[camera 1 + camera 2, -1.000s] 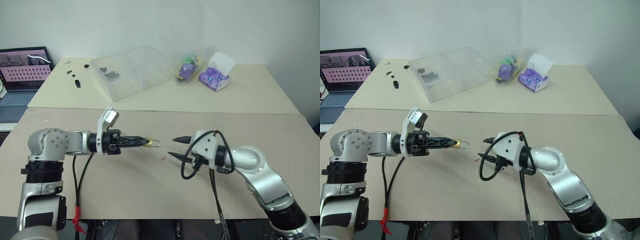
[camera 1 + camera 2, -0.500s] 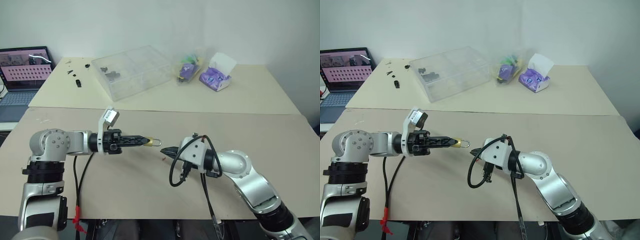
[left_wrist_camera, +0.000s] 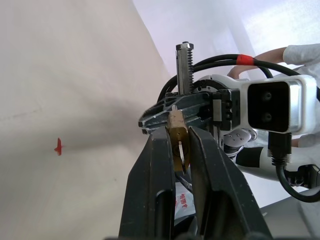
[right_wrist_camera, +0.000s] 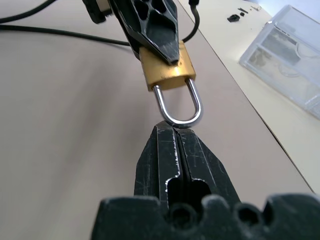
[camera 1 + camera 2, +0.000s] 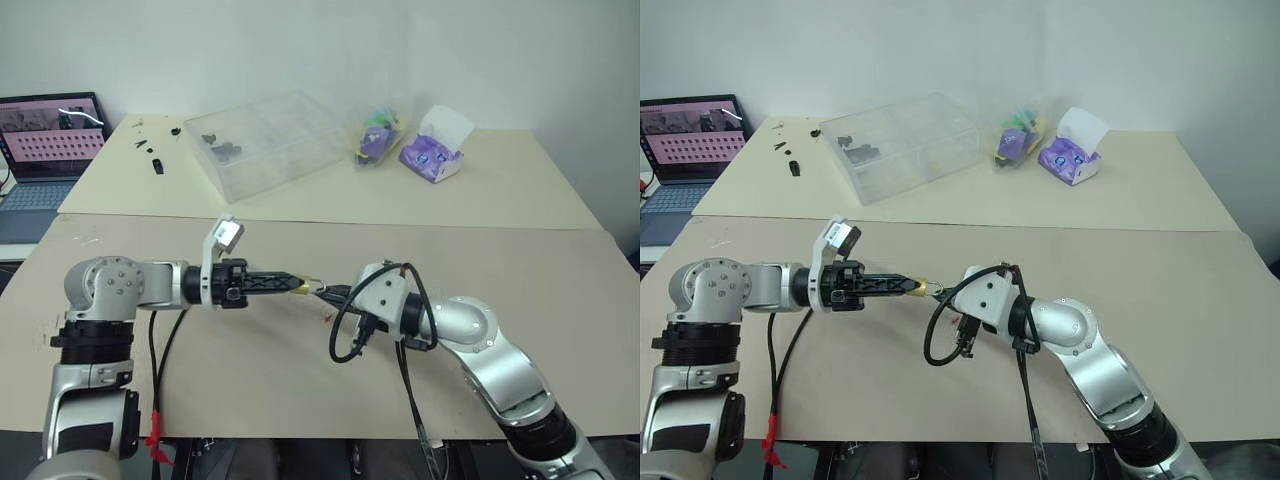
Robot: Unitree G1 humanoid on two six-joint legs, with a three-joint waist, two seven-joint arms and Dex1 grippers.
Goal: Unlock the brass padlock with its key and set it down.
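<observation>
Gripping: small squarish brass-yellow padlock with thin silver U-shaped shackle (image 4: 171,80), body pinched between the two black fingers of the left gripper (image 5: 298,285), held above the tan table surface (image 5: 300,380), shackle end pointing at the right gripper (image 4: 176,131).
Right pincer: closed tight, fingers pressed together, tips touching the bend of the shackle; nothing visible between them.
Hidden: most of the brass body in the head views, covered by the left fingers (image 3: 161,150); keyhole face out of sight.
Hard to make out: any key; cannot tell from these views.
Tiny red speck (image 3: 58,146): on the table below the padlock, too small to identify.
Far table: clear plastic compartment box (image 5: 265,142), contents unclear; purple tissue box (image 5: 432,152); open laptop (image 5: 45,140), cut off at the edge.
</observation>
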